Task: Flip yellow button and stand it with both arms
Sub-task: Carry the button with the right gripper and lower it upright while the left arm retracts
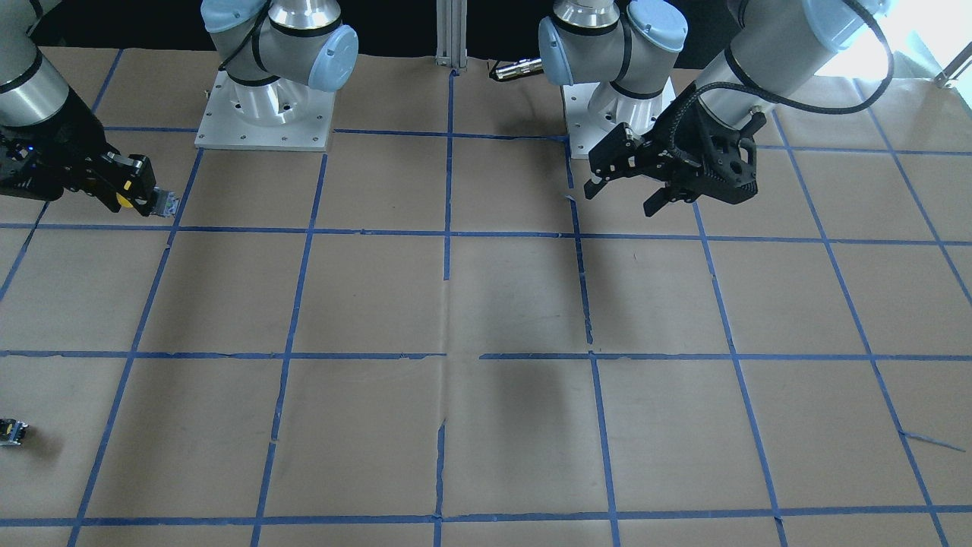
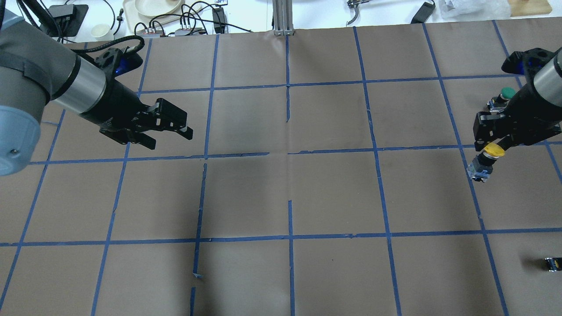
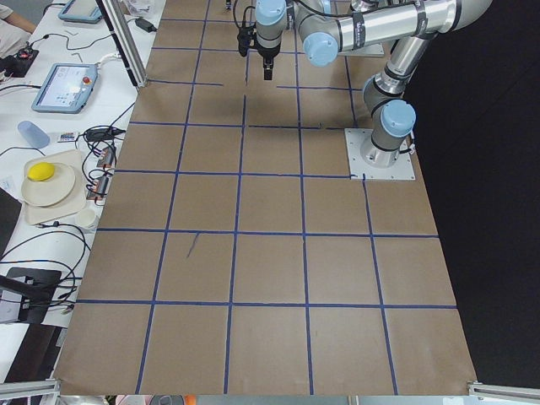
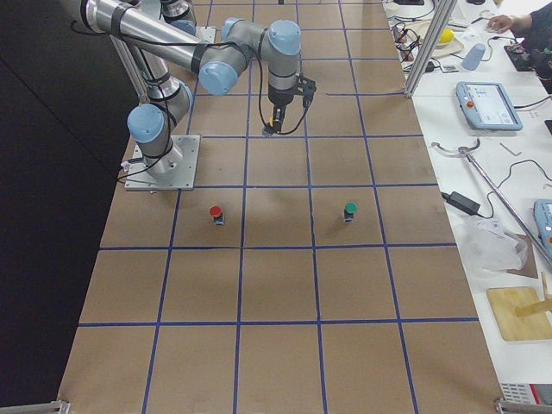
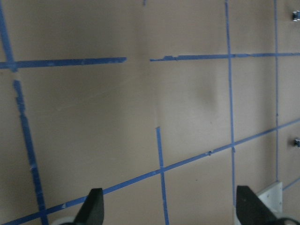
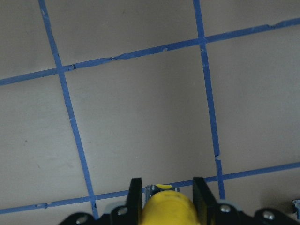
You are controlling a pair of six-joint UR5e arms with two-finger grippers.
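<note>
Clamping the yellow button [image 2: 482,161] by its cap, right gripper [image 2: 492,147]; left gripper [image 2: 170,138] spread wide.

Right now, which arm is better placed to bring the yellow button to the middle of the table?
Right. The right gripper holds the yellow button by its cap. The left gripper is open, empty and far across the table.

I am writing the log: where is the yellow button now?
In the overhead view the yellow button is at the far right edge, clamped in the right gripper, with the green button just beyond it.
</note>
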